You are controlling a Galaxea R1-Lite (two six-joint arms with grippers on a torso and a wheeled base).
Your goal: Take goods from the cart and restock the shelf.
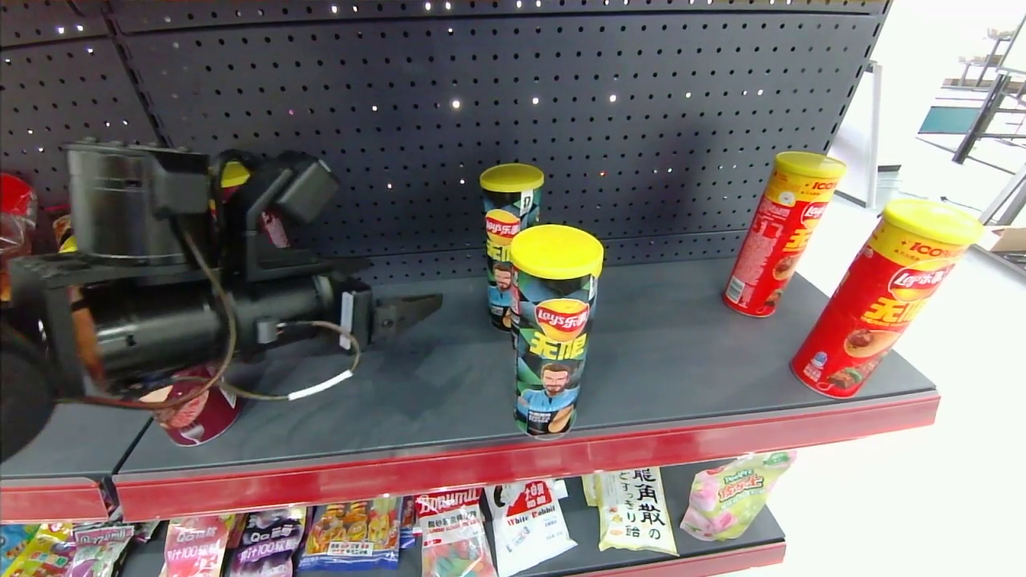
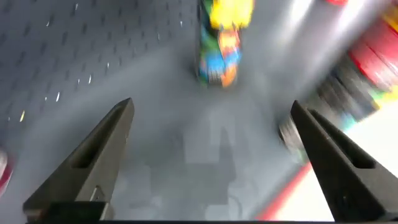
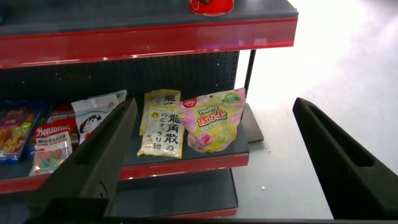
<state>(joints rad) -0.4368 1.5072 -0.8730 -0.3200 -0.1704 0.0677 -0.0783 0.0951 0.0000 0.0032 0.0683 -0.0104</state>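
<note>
A dark grey shelf (image 1: 689, 361) with a glossy red front lip crosses the head view, backed by a black pegboard wall (image 1: 641, 104). Under the lip, along the bottom of the frame, a lower shelf (image 1: 681, 565) carries flat snack packs, among them a white bag (image 1: 529, 521), a pale yellow bag (image 1: 637, 509) and, at the right end, a pink-and-green bag (image 1: 733, 493). The right gripper (image 3: 214, 102) hangs in front of this lower row, its jaws wide apart with nothing between them.

On the upper board, nearest the lip and just right of centre, the front can (image 1: 555, 336) stands upright, yellow-lidded with a blue-green pattern. At the right edge the near red can (image 1: 882, 300) stands close to the lip. At lower left a maroon can (image 1: 196, 413) is partly hidden under the left arm.

The left gripper (image 1: 417, 306) hovers over the board left of centre, pointing toward the right of the frame and apart from the front can. In its wrist view the left gripper (image 2: 211, 104) has its jaws spread wide and empty.

Behind the front can stands the rear can (image 1: 509, 232) of the same pattern, close to the pegboard. At upper right is the far red can (image 1: 781, 232).
</note>
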